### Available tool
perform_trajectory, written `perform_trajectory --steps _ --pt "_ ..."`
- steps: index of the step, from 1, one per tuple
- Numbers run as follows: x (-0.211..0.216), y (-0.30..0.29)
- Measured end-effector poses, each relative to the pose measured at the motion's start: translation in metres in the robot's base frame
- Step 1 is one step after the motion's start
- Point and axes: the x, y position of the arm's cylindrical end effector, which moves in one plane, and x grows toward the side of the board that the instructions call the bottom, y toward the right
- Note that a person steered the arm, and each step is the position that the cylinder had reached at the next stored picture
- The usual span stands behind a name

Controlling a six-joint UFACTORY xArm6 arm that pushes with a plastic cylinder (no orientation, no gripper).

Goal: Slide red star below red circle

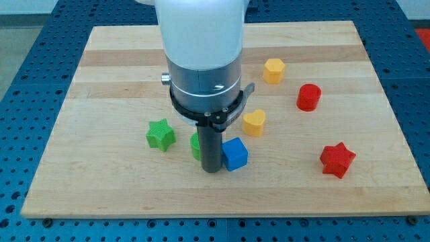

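The red star (337,160) lies on the wooden board at the view's lower right. The red circle (309,97) sits above it and a little to the left, at the right side of the board. My tip (212,170) rests on the board at the lower middle, far to the left of the red star. It stands between a blue block (235,154) on its right and a green block (195,145) partly hidden behind the rod on its left.
A green star (160,134) lies left of the rod. A yellow heart (254,122) sits above the blue block. A yellow hexagon block (273,70) lies at the upper right. The wooden board (114,67) rests on a blue perforated table.
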Motion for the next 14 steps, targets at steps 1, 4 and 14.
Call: perform_trajectory --steps 1,4,14 --pt "0.000 0.001" --pt "0.005 0.045" --pt "-0.006 0.176"
